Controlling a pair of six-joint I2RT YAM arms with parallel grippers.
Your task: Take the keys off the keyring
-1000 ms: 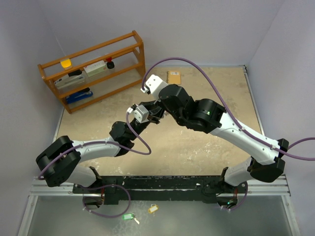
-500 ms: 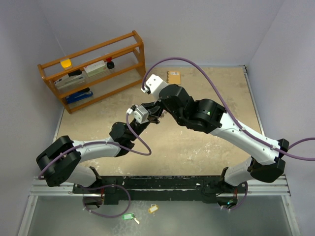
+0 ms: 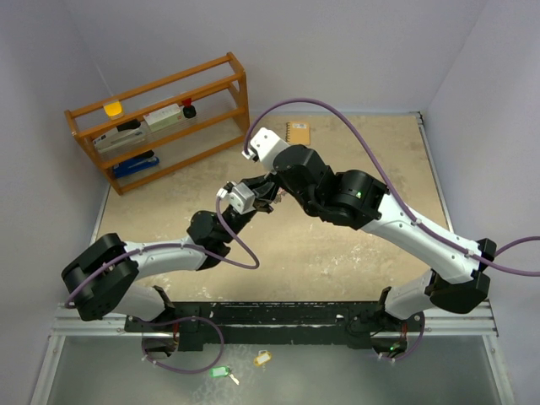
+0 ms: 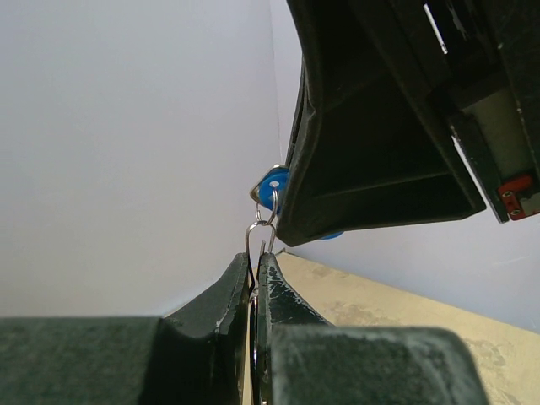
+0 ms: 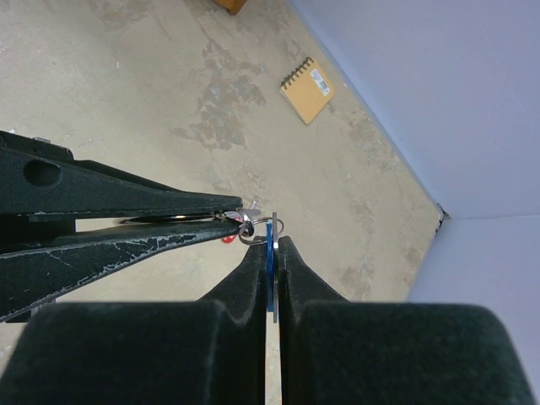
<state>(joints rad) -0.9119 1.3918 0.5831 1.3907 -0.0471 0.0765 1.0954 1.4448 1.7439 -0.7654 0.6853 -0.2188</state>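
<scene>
Both grippers meet in mid-air above the table's middle. My left gripper is shut on the keyring, and a thin silver wire loop sticks up from between its tips. My right gripper is shut on the blue-tagged key, held edge-on by its blue tag. A small silver ring links it to the keyring at the left fingers. The blue tag peeks out beside the right fingers. A bit of the red tag shows below the left fingers.
A wooden rack with small items stands at the back left. A tan spiral notebook lies near the back wall. A green tag and a yellow tag lie below the table's near edge.
Almost nothing. The left gripper has just closed the last bit, and both grippers stay joined at the keyring. The left wrist has barely moved.
</scene>
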